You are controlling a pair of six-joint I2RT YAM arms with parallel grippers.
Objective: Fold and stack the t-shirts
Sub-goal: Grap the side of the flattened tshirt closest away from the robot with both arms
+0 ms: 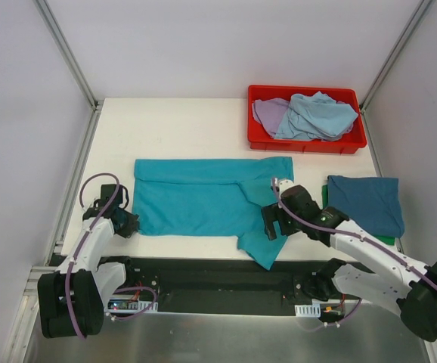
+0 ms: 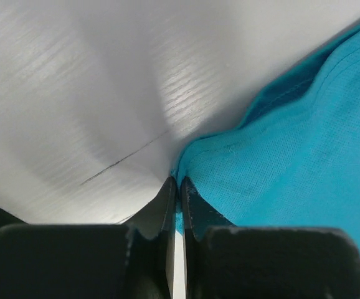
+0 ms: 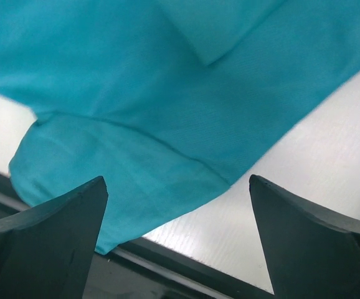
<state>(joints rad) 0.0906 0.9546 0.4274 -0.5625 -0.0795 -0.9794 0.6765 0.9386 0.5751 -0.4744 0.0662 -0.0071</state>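
A teal t-shirt [image 1: 203, 197] lies spread across the middle of the table, with one sleeve hanging towards the near edge. My left gripper [image 1: 131, 224] sits at the shirt's near left corner. In the left wrist view this gripper [image 2: 179, 180] is shut on the hem of the teal cloth [image 2: 292, 156], and a sliver of teal shows between the fingers. My right gripper [image 1: 273, 224] hovers over the near right sleeve. Seen from the right wrist, it [image 3: 177, 179] stands wide open above the teal sleeve [image 3: 136, 168] and holds nothing.
A red tray [image 1: 302, 144] at the back right holds a lavender shirt [image 1: 268, 112] and a pale blue shirt [image 1: 317, 113], both crumpled. A folded dark blue shirt [image 1: 366, 200] lies on a green one [image 1: 385, 240] at the right edge. A black rail [image 1: 218, 276] runs along the near edge.
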